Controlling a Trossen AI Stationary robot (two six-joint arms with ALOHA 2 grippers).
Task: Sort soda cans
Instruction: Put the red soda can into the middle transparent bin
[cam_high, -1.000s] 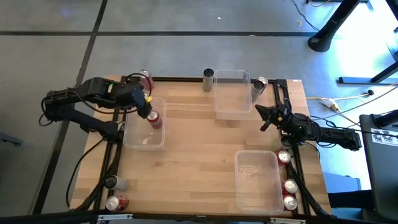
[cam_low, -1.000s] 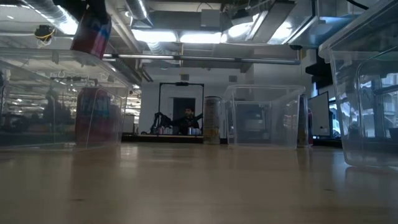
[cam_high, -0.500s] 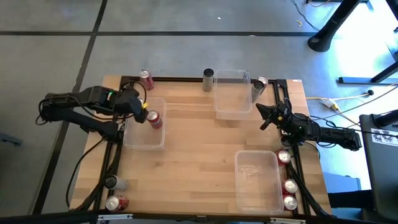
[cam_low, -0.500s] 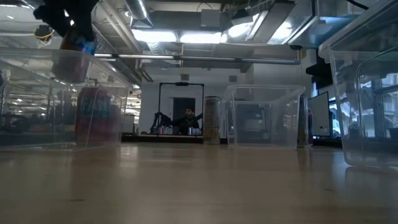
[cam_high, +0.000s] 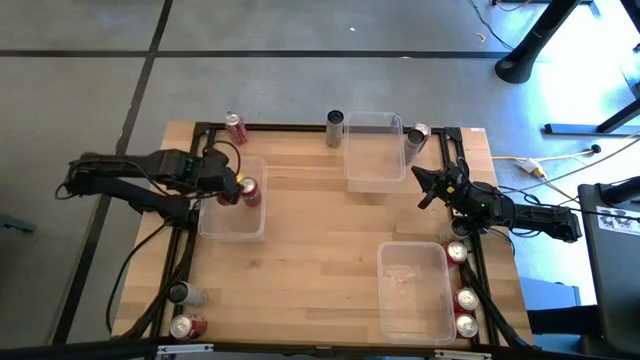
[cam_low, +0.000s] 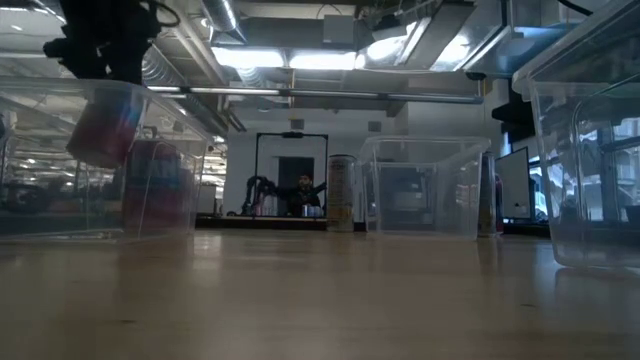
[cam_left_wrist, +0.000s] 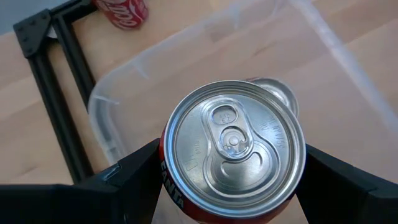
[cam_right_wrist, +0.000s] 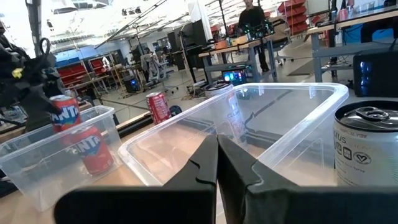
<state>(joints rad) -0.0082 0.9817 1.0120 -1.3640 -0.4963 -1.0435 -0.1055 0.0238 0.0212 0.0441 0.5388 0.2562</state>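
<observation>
My left gripper (cam_high: 226, 190) is shut on a red can with a silver top (cam_left_wrist: 233, 149), its lower part just inside the clear left bin (cam_high: 215, 228). A second red can (cam_high: 249, 193) stands on that bin's floor beside it. In the low view the held can (cam_low: 105, 125) hangs tilted under the gripper (cam_low: 105, 45), next to the standing can (cam_low: 155, 185). My right gripper (cam_high: 424, 187) waits shut over the table's right side, near the far bin (cam_high: 373, 150). More cans stand along the table's edges. My left gripper pinches the red can by its side wall just under the top rim (cam_left_wrist: 166, 167), one finger (cam_left_wrist: 127, 177) on each side. The fingers come from above, pointing down. The can is lifted clear of the bin floor and hangs tilted.
A red can (cam_high: 236, 127), a dark can (cam_high: 335, 128) and a silver can (cam_high: 416, 138) stand along the far edge. Red cans (cam_high: 457, 252) (cam_high: 466, 299) line the right edge beside the near right bin (cam_high: 415, 290). Two cans (cam_high: 180, 293) (cam_high: 187, 325) stand at the near left corner.
My left gripper has carried the red can from above the left bin's far rim toward the table's near edge and down, so the can now sits lower, its lower part just within the bin walls beside the standing can. It has stayed shut on the can.
</observation>
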